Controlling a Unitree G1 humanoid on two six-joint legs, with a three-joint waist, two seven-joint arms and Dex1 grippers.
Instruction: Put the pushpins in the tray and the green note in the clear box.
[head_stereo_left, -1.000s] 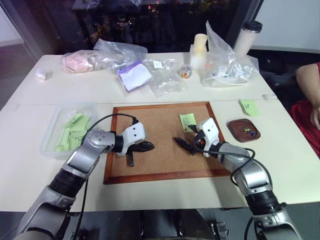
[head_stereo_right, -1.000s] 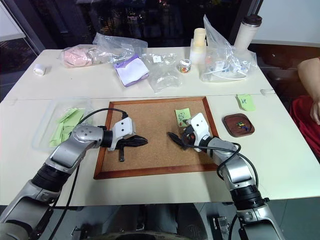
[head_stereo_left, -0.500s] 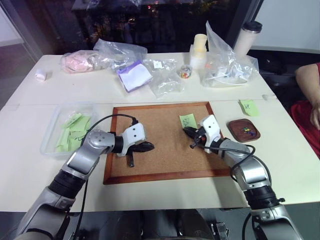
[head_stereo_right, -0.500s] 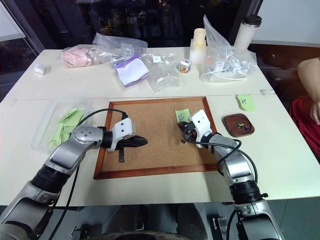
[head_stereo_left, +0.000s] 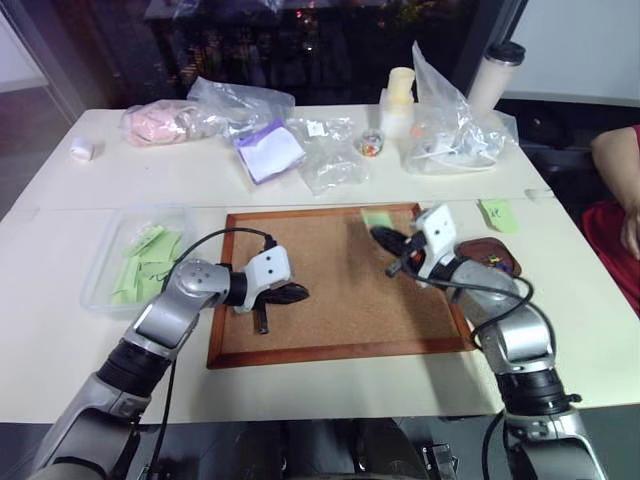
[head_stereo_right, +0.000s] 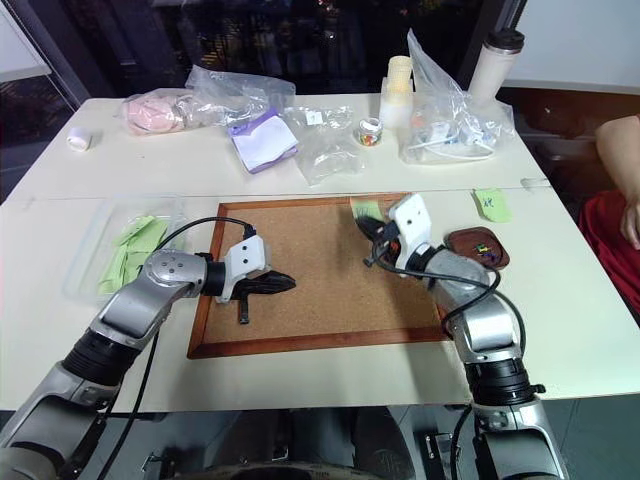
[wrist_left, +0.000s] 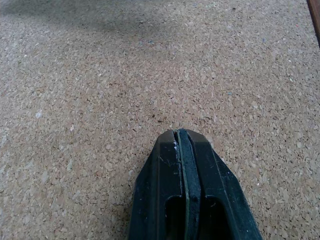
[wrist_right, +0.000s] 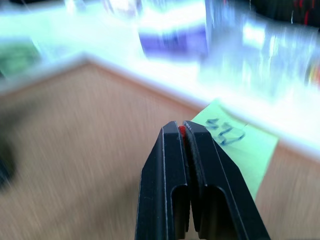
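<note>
My left gripper (wrist_left: 181, 137) has matt black plastic fingers, smooth, with a thin rubbery strip where they press together. Under it the corkboard (wrist_left: 100, 90) is rough, speckled cork, dull all over; its frame (head_stereo_left: 330, 353) looks like smooth reddish wood. My right gripper (wrist_right: 183, 131) has the same matt black plastic, pinched on a pushpin (wrist_right: 182, 130) with a red glossy head. Lifted with it off the corkboard, the green note (wrist_right: 240, 145) is thin matt paper with dark ink. Right of the corkboard the tray (head_stereo_right: 466, 243) looks like dark polished wood. Left of the corkboard the clear box (head_stereo_left: 105, 265) is see-through plastic on the smooth white table (head_stereo_left: 70, 350).
</note>
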